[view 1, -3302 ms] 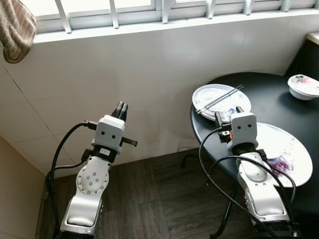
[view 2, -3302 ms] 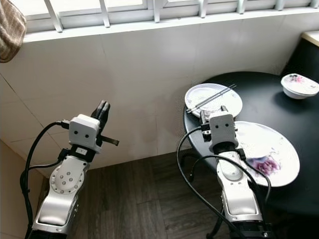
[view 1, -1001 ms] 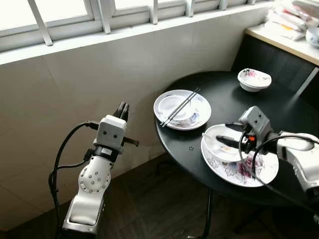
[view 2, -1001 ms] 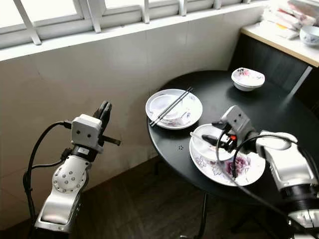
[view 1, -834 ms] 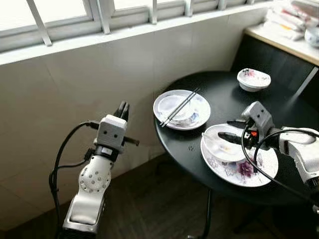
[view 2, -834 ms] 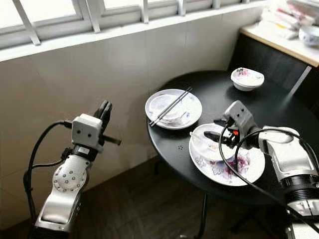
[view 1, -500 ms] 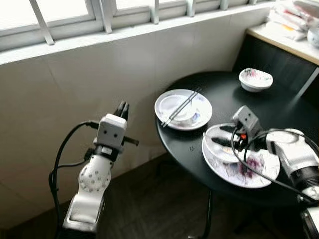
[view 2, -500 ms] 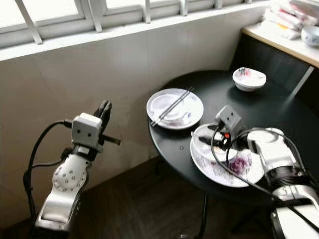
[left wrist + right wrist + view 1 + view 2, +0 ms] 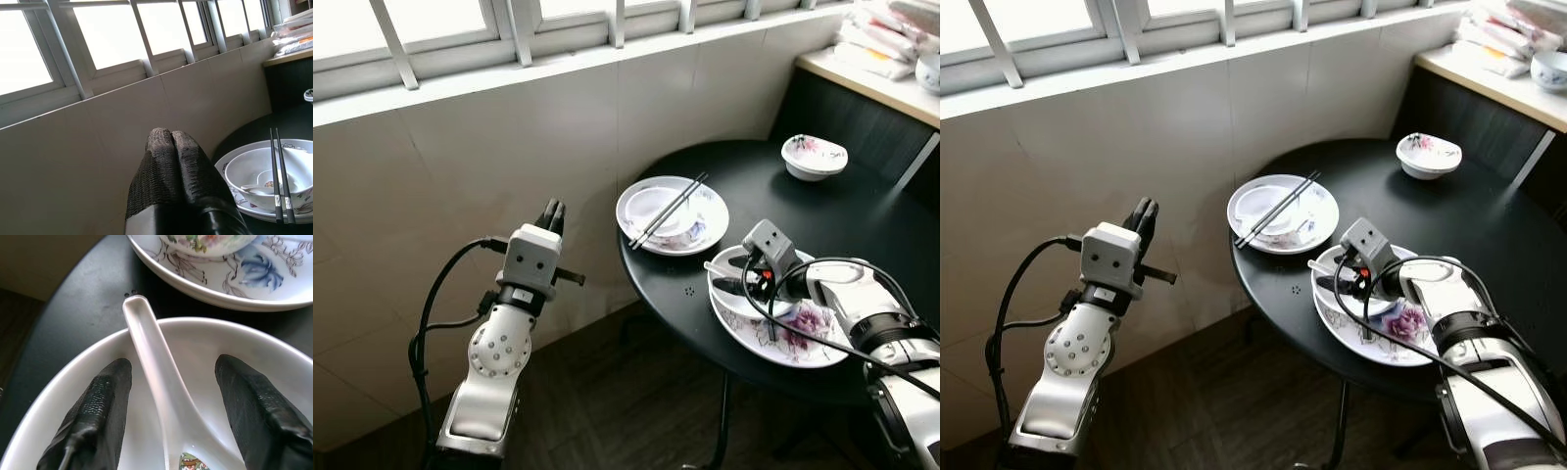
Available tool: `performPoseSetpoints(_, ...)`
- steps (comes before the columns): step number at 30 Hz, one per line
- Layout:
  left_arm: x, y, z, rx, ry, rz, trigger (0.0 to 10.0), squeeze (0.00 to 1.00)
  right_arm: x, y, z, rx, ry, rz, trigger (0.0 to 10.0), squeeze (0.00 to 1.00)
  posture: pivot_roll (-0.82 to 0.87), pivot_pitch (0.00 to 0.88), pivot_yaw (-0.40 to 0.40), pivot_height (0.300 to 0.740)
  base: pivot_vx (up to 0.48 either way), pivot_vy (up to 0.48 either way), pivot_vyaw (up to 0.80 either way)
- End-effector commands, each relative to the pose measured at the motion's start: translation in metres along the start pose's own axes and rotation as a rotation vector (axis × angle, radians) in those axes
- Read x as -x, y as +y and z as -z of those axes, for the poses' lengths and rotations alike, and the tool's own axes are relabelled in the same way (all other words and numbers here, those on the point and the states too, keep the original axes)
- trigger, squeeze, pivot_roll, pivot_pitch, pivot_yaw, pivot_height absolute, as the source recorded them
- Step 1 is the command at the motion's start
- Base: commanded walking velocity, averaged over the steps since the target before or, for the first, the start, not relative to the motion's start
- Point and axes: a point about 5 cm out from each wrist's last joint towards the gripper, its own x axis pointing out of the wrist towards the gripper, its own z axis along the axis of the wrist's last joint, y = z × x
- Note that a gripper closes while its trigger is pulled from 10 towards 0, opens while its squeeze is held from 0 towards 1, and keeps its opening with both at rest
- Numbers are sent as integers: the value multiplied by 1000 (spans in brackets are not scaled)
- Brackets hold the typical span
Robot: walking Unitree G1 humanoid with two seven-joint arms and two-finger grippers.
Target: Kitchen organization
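A glossy white ceramic soup spoon (image 9: pixel 161 401), floral-printed in its bowl, is straddled untouched by the right gripper (image 9: pixel 171 406), fingers spread wide, inside a white bowl (image 9: pixel 741 285) on the black table (image 9: pixel 862 211); the left gripper (image 9: pixel 171 161) is held closed, empty

**Right arm reaches left with fingers spread; left arm held up, fingers pressed together**

The right arm comes in from the near right, bent at the elbow, its silver forearm angled toward the left and slightly away. The wrist block tips downward, and the right gripper (image 9: pixel 166 416) points low with its two black fingers (image 9: pixel 93 416) set wide apart.

The left arm rises from the near left, forearm nearly upright, cable looping beside it. The left gripper (image 9: pixel 551 215) points up and away, its fingers (image 9: pixel 168 166) closed flat against each other.
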Motion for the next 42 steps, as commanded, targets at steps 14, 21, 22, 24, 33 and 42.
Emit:
performPoseSetpoints(14,0,-1,-1,-14,4,-3,10000,0,1,-3,10,-89,-20,73,0,0,-42,10,-29,740,0,0,0)
performPoseSetpoints(21,-1,-1,0,-17,5,0,10000,0,5,-7,10,-114,-62,103,0,0,-42,7,-28,740,0,0,0)
performPoseSetpoints(22,-1,-1,0,-18,5,1,10000,0,5,-7,9,-115,-80,100,0,0,-43,6,-28,740,0,0,0)
performPoseSetpoints(24,-1,-1,0,-20,6,1,10000,0,5,-7,7,-109,-102,95,0,0,-43,6,-28,740,0,0,0)
performPoseSetpoints(33,0,0,1,-27,9,-5,10000,0,9,-9,-25,-15,-287,101,0,0,-45,0,-25,740,0,0,0)
performPoseSetpoints(42,0,2,3,-30,19,-17,10000,0,27,-6,-89,158,-621,361,0,0,-52,0,-20,740,0,0,0)
